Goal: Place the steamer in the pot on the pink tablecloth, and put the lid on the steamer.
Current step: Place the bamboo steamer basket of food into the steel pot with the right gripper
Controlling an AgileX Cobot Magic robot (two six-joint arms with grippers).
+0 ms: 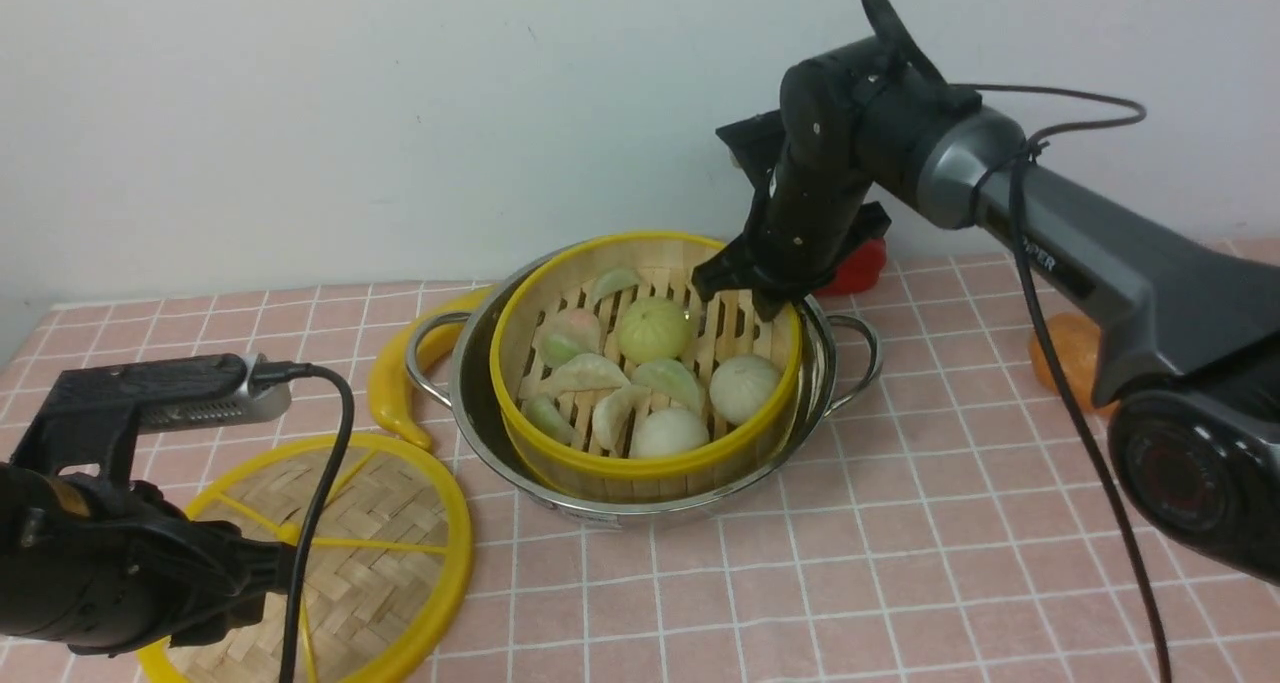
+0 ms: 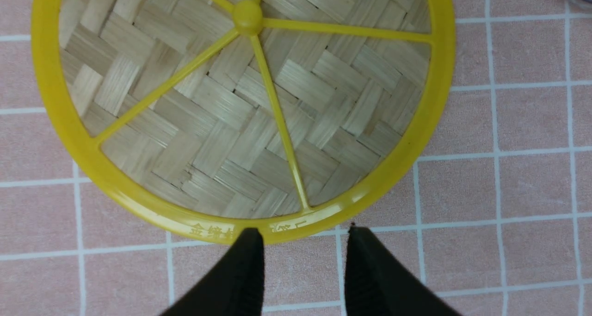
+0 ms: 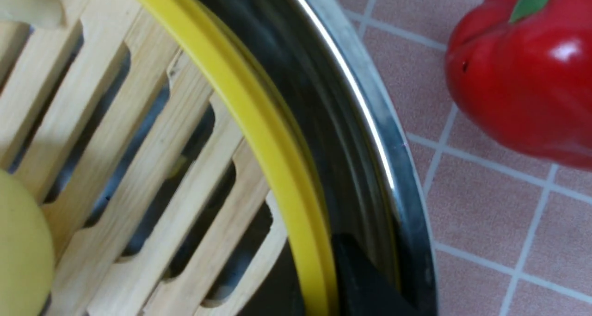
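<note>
Gripping the steamer point(image 1: 640, 468) by its rim at the upper right, the right claw point(image 1: 745, 298) comes down from the upper right of the front view. In the right wrist view one black finger point(image 3: 277, 293) lies inside the yellow rim and the other outside it, against the pot's inner wall, so the claw is narrow and clamped on that rim. The steamer sits inside the pot point(image 1: 478, 418) at the middle of the frame, with its wall rising above the steel rim. Pale buns and dumplings point(image 1: 652, 328) lie on its slatted floor.

The lid point(image 1: 380, 523) lies flat on the cloth point(image 1: 900, 523) at lower left, apart from the pot. The left claw point(image 2: 303, 242) hangs over it with its jaws parted and nothing between them. In the left wrist view one tip overlaps the lid's yellow rim and the other is over bare cloth just beside it.

A banana point(image 1: 390, 383) lies to the left of the pot, touching or nearly touching its handle. A red pepper point(image 1: 860, 268) sits close behind the pot at the right. An orange fruit point(image 1: 1065, 353) shows partly behind the right arm.
</note>
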